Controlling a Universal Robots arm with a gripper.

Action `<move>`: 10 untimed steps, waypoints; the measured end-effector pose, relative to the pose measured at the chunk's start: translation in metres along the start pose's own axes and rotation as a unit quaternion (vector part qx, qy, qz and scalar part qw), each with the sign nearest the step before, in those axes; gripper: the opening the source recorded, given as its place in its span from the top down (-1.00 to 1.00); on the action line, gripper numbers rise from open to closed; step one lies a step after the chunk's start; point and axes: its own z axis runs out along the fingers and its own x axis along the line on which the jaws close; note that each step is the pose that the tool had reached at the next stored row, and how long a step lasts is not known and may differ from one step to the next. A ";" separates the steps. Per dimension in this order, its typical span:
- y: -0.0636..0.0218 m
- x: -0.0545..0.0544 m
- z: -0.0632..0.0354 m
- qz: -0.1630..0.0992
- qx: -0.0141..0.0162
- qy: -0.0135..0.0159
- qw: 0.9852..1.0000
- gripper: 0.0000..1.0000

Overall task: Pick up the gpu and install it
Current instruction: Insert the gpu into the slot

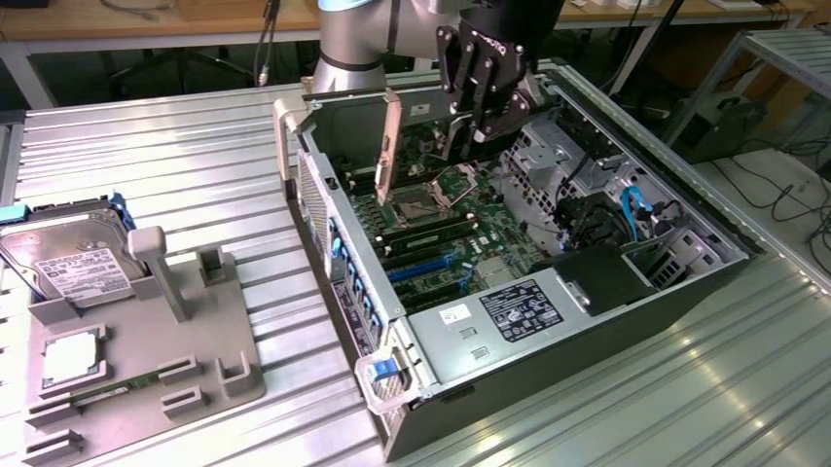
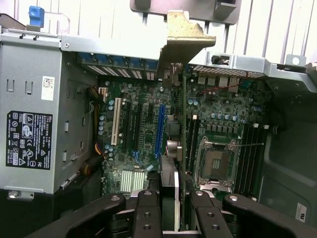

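My gripper (image 1: 476,131) is shut on the gpu (image 1: 387,146), holding the card upright on its edge inside the open computer case (image 1: 675,282). Its pale metal bracket stands vertical near the case's rear wall, on the exterior view's left. In the wrist view the gpu (image 2: 184,124) shows edge-on as a thin line over the motherboard (image 2: 143,99), with the bracket (image 2: 185,37) at its far end. It runs between the blue slot (image 2: 159,129) and the CPU socket (image 2: 215,161). The black fingers (image 2: 148,213) clamp both of its faces. I cannot tell whether the card touches a slot.
The case lies on its side on a ribbed metal table (image 1: 169,146). A labelled power supply (image 1: 520,311) and drive cages with cables (image 1: 624,204) fill the case's near and right parts. A grey fixture (image 1: 143,370) on the exterior view's left holds a silver hard drive (image 1: 65,258).
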 end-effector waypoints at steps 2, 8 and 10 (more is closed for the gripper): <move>0.0000 0.000 0.0007 0.000 0.000 0.000 1.000 0.45; 0.0000 0.000 0.0023 0.000 0.000 0.000 1.000 0.45; 0.0000 0.000 0.0030 0.001 0.000 0.000 1.000 0.45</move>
